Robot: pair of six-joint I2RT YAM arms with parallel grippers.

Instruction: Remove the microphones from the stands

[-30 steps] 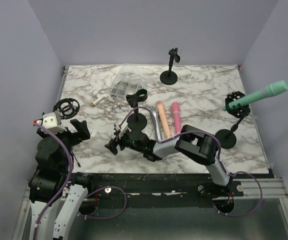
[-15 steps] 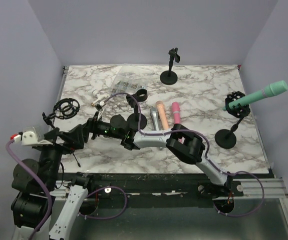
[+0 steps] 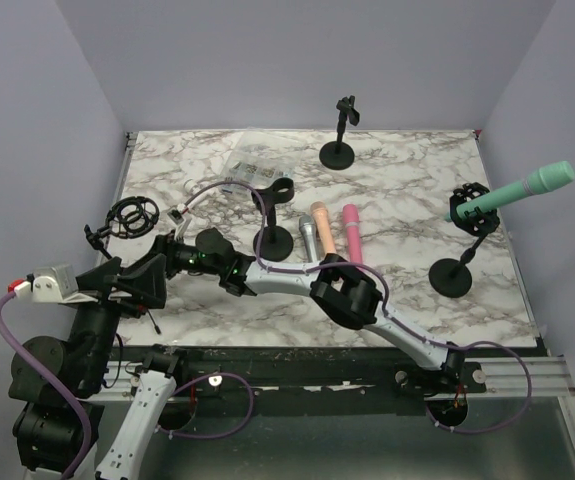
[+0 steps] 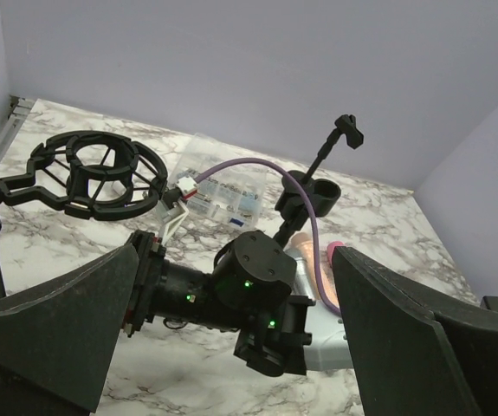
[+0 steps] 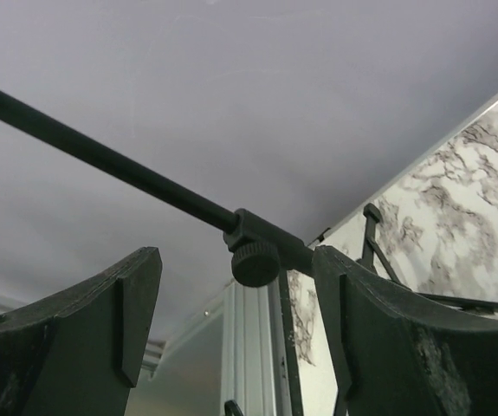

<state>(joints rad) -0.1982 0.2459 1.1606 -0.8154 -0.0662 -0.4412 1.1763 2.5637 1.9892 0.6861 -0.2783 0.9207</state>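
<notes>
- The teal microphone (image 3: pixel 512 192) sits tilted in a black shock mount (image 3: pixel 470 205) atop a round-based stand (image 3: pixel 454 275) near the right edge of the marble table (image 3: pixel 397 180). It is well apart from both grippers.
- The right gripper (image 3: pixel 170 250) reaches far across to the table's left side, just beside an empty shock mount (image 3: pixel 132 215).
- In the right wrist view its fingers are spread. A thin black rod with a clamp knob (image 5: pixel 255 260) lies between them, with a gap on each side.
- The left gripper (image 3: pixel 145 278) hangs raised over the near-left edge, its fingers wide apart and holding nothing. Its camera looks onto the right arm's wrist.
- A silver microphone (image 3: pixel 308 236), a peach microphone (image 3: pixel 325 238) and a pink microphone (image 3: pixel 352 230) lie side by side mid-table.
- A clip stand (image 3: pixel 340 130) stands at the back, and a clear plastic box (image 3: pixel 249 172) lies to its left.
</notes>
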